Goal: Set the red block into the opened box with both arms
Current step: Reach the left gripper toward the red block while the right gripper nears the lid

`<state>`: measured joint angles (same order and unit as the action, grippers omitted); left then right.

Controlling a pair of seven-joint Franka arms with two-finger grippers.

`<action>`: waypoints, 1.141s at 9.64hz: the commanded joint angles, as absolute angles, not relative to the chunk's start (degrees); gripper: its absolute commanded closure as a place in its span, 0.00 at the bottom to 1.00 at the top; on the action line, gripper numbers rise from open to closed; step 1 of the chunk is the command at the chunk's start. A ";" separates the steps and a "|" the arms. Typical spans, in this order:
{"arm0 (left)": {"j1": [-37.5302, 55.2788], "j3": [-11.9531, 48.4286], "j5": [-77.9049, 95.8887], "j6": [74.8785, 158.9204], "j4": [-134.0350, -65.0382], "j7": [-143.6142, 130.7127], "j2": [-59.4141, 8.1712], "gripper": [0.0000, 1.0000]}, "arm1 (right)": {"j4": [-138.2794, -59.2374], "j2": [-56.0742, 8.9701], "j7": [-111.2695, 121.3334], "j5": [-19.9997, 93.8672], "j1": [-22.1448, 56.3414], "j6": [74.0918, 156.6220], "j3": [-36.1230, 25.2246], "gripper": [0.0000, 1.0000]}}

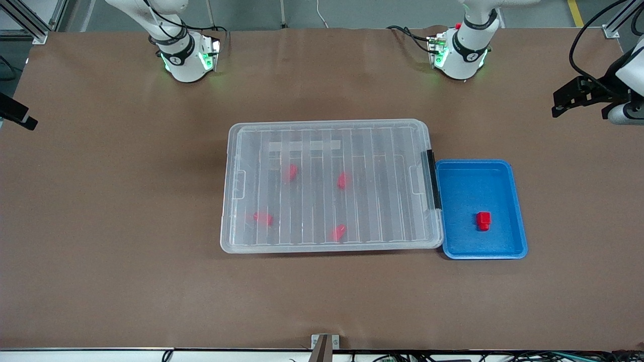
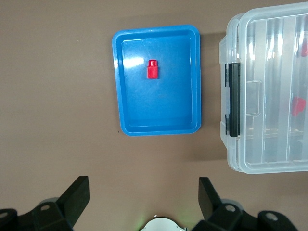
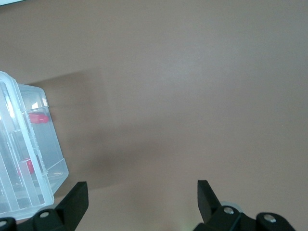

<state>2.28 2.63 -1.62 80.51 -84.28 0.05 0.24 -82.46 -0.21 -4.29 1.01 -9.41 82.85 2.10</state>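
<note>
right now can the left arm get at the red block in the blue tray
Probably yes. The red block lies alone and uncovered in the blue tray, beside the closed box, and nothing stands over it. The left gripper hangs above the table near the tray, jaws open.

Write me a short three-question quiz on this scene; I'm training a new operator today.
1. True or false: the box has its lid on.
2. How many red blocks lie inside the box?
3. The lone block sits in: A) the box, B) the blue tray, C) the bare table.

Key: 1 true. 2 four, seen through the clear lid. 3 B; the tray is beside the box at the left arm's end. Both the left hand and the right hand are open and hold nothing.
</note>
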 commanded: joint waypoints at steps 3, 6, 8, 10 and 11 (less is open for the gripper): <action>2.55 2.29 -2.64 79.63 -83.59 0.87 -1.83 0.00 | -83.14 0.35 -3.78 0.00 -9.76 83.49 2.72 0.00; 2.02 2.46 -2.55 83.72 -81.99 -0.17 -7.71 0.00 | -83.40 -2.99 -3.95 1.40 -8.28 82.97 3.68 0.00; 2.02 2.46 -2.81 92.06 -86.72 -0.18 -10.44 0.00 | -85.33 -6.57 -4.92 1.67 -3.19 83.14 5.62 0.00; 1.93 2.46 -2.81 102.08 -95.75 -0.09 -12.73 0.00 | -85.43 -11.41 -5.10 2.19 2.52 85.68 6.41 0.00; 1.85 2.46 -2.81 109.96 -101.63 -0.09 -13.09 0.00 | -85.60 -13.08 -5.62 2.46 5.07 87.35 6.59 0.00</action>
